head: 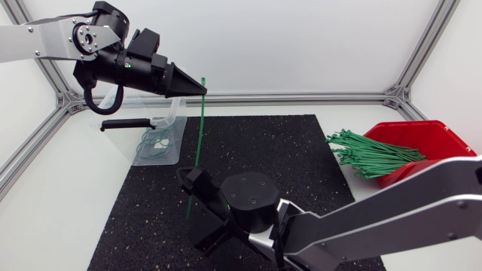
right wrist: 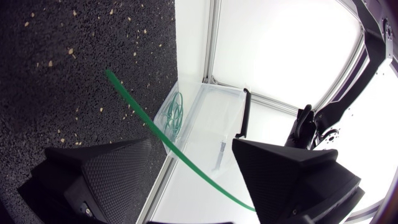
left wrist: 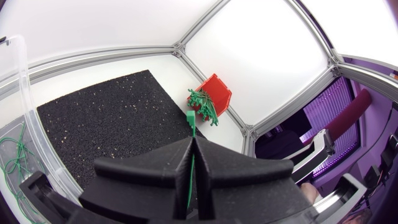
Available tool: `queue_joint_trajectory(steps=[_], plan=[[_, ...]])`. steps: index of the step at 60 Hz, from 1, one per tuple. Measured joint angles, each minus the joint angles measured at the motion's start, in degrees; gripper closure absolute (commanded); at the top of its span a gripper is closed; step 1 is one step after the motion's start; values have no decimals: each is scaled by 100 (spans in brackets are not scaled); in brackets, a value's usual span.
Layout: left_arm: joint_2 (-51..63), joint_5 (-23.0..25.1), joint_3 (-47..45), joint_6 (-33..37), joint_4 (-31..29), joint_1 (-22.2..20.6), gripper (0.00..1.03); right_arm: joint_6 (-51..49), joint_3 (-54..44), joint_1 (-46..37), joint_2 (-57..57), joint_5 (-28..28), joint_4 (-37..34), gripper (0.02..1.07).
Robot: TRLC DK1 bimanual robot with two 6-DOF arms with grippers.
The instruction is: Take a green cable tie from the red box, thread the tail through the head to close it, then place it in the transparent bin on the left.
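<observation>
My left gripper is raised above the mat's far left, shut on a green cable tie just below its head. The tie hangs down, its tail ending between the fingers of my right gripper, which stands open low over the mat. In the left wrist view the tie's head sticks out past my shut left gripper. In the right wrist view the strap runs across my right gripper's wide gap, close by one finger. The red box holds several green ties. The transparent bin has closed ties in it.
A black speckled mat covers the middle of the white table. The bin stands at the mat's far left corner, with a black handle on its side. The red box sits off the mat at the right. Aluminium frame rails line the back.
</observation>
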Motion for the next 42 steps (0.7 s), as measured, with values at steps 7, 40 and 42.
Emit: queue_joint_trajectory(steps=[7, 40, 42], plan=[[33, 17, 37, 133, -166, 7, 100, 0, 48, -55, 90, -7, 85, 49], [127, 83, 90, 369, -365, 44, 100, 4, 90, -70, 114, -118, 125, 70], [129, 85, 90, 372, -365, 59, 100, 4, 90, -52, 109, -129, 125, 70]])
